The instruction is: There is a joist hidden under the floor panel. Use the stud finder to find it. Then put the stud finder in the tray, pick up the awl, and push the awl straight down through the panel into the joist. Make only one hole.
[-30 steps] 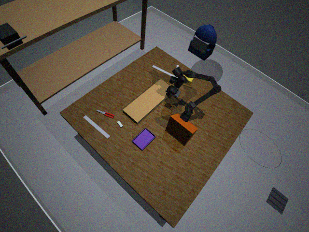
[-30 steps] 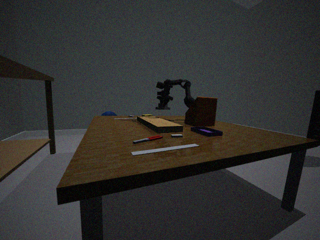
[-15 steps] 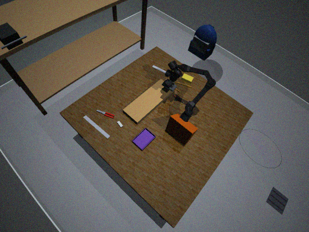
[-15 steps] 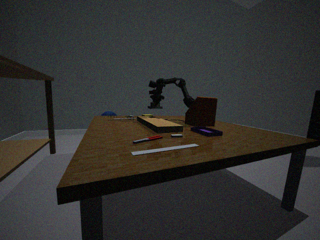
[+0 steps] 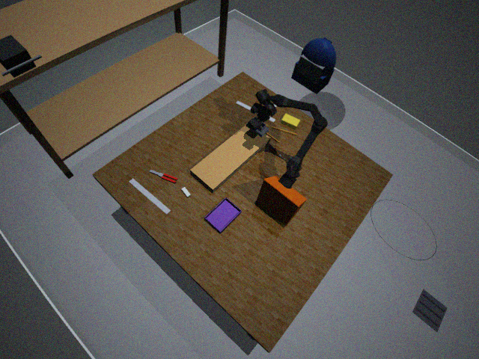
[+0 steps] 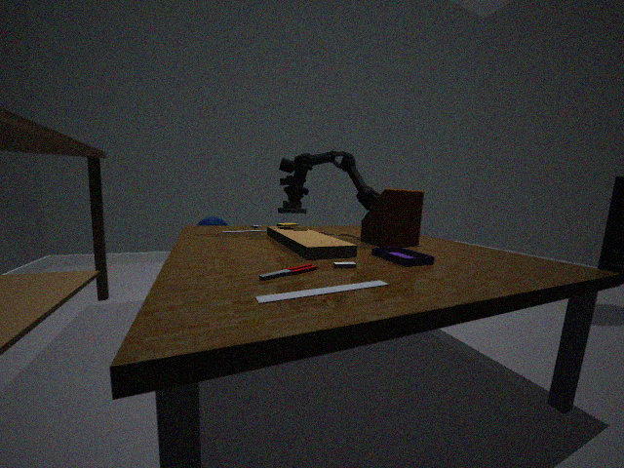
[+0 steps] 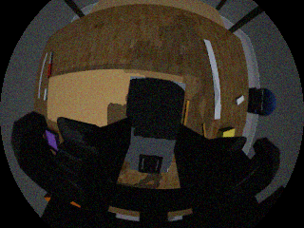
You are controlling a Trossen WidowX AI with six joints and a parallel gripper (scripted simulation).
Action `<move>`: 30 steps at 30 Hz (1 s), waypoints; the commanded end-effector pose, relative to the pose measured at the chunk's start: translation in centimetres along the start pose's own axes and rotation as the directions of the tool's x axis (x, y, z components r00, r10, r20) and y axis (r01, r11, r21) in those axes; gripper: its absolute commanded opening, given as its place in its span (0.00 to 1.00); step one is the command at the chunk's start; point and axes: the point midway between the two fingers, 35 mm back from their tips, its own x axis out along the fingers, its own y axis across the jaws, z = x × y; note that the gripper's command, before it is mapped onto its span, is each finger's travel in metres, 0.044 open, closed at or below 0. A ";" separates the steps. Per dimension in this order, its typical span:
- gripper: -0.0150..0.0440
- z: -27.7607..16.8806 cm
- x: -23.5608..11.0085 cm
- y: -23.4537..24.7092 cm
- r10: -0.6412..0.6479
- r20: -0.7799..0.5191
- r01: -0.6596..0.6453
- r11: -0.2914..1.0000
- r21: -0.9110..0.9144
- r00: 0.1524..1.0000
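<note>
My gripper [image 5: 257, 123] [image 6: 292, 202] [image 7: 153, 121] is shut on the stud finder [image 5: 260, 129] [image 6: 292, 210] [image 7: 156, 106], a dark block with a grey part. It hangs above the far end of the floor panel [image 5: 228, 160] [image 6: 315, 239] [image 7: 85, 97], with a gap below, and its shadow falls on the panel. The panel is a long tan slab with dark sides; no hole shows. The purple tray [image 5: 222, 215] [image 6: 402, 255] [image 7: 51, 140] holds nothing. Two thin orange-brown sticks lie past the panel's far end; I cannot tell whether one is the awl.
An orange-topped box [image 5: 284, 191] [image 6: 395, 216] stands by the arm base. A yellow block [image 5: 290, 120] [image 7: 229, 132] and a pale strip [image 7: 214, 78] lie at the far side. Red-handled pliers [image 5: 169, 178] [image 6: 301, 269], a white block [image 5: 185, 191] and another strip [image 5: 149, 195] lie near the panel's near end.
</note>
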 end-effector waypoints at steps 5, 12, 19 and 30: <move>0.25 0.1 1.1 -0.2 -0.004 0.008 0.004 1.000 0.008 1.000; 0.25 -0.2 2.4 -0.2 -0.004 0.007 0.004 1.000 0.008 1.000; 0.25 -0.6 3.8 -0.2 -0.005 0.008 0.005 1.000 0.008 1.000; 0.25 -1.1 5.4 -0.3 -0.007 0.008 0.007 1.000 0.008 1.000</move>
